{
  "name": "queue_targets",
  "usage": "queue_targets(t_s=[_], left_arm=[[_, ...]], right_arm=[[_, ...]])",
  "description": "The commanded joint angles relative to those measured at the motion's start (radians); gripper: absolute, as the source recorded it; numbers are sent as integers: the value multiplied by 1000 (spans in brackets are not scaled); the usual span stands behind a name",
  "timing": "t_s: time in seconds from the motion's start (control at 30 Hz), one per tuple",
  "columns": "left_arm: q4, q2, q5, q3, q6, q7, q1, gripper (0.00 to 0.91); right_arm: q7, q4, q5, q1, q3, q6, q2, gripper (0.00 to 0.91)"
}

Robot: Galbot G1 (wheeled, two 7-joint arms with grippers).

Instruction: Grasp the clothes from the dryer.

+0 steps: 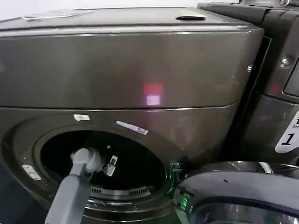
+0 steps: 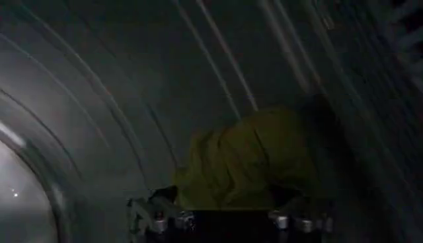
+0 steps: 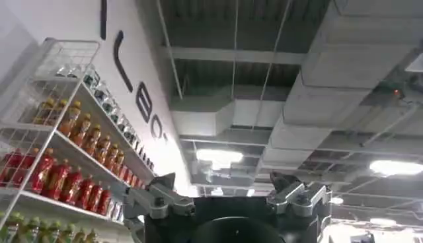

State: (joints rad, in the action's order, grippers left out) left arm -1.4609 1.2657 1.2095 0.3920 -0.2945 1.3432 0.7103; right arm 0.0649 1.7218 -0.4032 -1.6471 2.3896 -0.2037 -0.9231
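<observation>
The dryer (image 1: 121,70) is a large dark grey-brown machine with a pink light and an open round mouth (image 1: 103,163). My left arm reaches into that mouth, and the left gripper (image 1: 110,166) is inside the dark drum. In the left wrist view the clothes (image 2: 244,158), a small yellow-green crumpled cloth, lie on the ribbed drum wall straight ahead of the left gripper (image 2: 228,199). The gripper is open, its fingers (image 2: 157,212) standing on either side of the cloth's near edge. My right gripper (image 3: 223,181) points up at the ceiling, open and holding nothing.
The round door (image 1: 238,191) hangs open at the lower right, close to the drum mouth. A neighbouring machine panel with a white "1" sticker (image 1: 288,138) stands at the right. A wire shelf of bottles (image 3: 59,165) shows in the right wrist view.
</observation>
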Motion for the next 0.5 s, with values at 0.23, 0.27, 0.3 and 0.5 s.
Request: queue_targets(t_s=[0.23, 0.27, 0.3, 0.5], left_arm=[[38, 9, -95, -23, 171, -94, -30, 0], [33, 13, -105, -24, 193, -128, -38, 0], [32, 18, -117, -25, 196, -168, -44, 0], [14, 47, -250, -31, 315, -473, -90, 0]], right_arm=[[0, -4, -1, -2, 5, -1, -2, 907], [0, -3, -1, -2, 5, -2, -3, 907], [0, -3, -1, -1, 4, -2, -4, 907], [0, -3, 0, -2, 3, -4, -7, 907]])
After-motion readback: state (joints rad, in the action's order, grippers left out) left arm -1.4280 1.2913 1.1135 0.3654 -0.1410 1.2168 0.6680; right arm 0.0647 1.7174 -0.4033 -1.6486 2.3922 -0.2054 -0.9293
